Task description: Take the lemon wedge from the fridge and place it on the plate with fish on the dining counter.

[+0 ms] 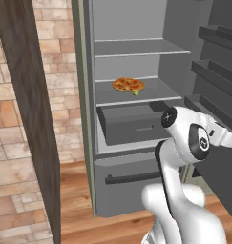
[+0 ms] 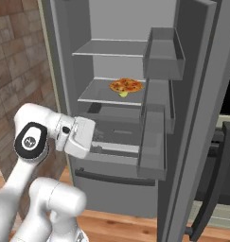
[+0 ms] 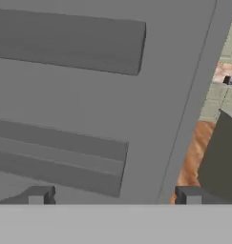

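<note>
The grey fridge (image 1: 131, 28) stands open. On its middle shelf lies a round orange-topped pizza (image 1: 128, 85), and the tiny yellow-green lemon wedge (image 1: 135, 93) rests at the pizza's front edge, also seen as the lemon wedge (image 2: 123, 94). My gripper (image 3: 115, 196) is open with nothing between its fingertips (image 3: 40, 195). It faces the inside of the fridge door (image 3: 89, 95), off to the right of the shelves and well below the wedge. The plate with fish and the dining counter are out of view.
Door bins (image 2: 163, 52) jut from the open door on the right. A grey drawer (image 1: 131, 124) sits under the pizza shelf, above a freezer front with a dark bar handle (image 1: 131, 178). A dark wood panel (image 1: 26, 95) and a brick wall (image 1: 60, 95) stand left; an oven (image 2: 225, 156) is right.
</note>
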### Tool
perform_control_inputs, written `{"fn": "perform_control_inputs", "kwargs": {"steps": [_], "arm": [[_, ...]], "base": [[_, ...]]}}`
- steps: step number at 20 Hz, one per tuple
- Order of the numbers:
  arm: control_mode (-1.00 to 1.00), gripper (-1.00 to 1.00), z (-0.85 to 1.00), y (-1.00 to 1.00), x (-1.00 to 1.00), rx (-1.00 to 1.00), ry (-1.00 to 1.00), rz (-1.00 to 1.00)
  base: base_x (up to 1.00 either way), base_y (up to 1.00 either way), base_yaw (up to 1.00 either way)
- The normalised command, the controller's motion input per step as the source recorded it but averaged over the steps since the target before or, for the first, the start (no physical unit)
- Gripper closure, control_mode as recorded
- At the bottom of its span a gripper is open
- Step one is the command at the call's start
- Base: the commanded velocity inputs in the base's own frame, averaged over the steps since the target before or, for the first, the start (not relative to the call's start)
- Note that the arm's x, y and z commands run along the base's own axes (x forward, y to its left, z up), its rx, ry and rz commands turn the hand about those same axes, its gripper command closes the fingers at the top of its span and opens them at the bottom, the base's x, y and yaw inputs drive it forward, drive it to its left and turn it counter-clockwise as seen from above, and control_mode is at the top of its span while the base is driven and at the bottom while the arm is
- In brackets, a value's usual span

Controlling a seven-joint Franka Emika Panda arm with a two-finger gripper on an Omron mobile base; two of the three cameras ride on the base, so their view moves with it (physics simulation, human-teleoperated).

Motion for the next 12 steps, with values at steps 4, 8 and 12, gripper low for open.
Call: {"fn": "perform_control_inputs", "kwargs": {"steps": [4,8,12], "arm": [[-1.0,-1.0,0.13,0.96,0.0,0.14,0.28,0.41],[-1.0,-1.0,-0.02,0.59,0.01,0.34,0.23,0.54],[-1.0,-1.0,0.0,0.27,0.2,0.47,0.25,0.48]], "base": [[0.0,0.0,0.0],[0.0,0.0,0.0],[0.0,0.0,0.0]]}}
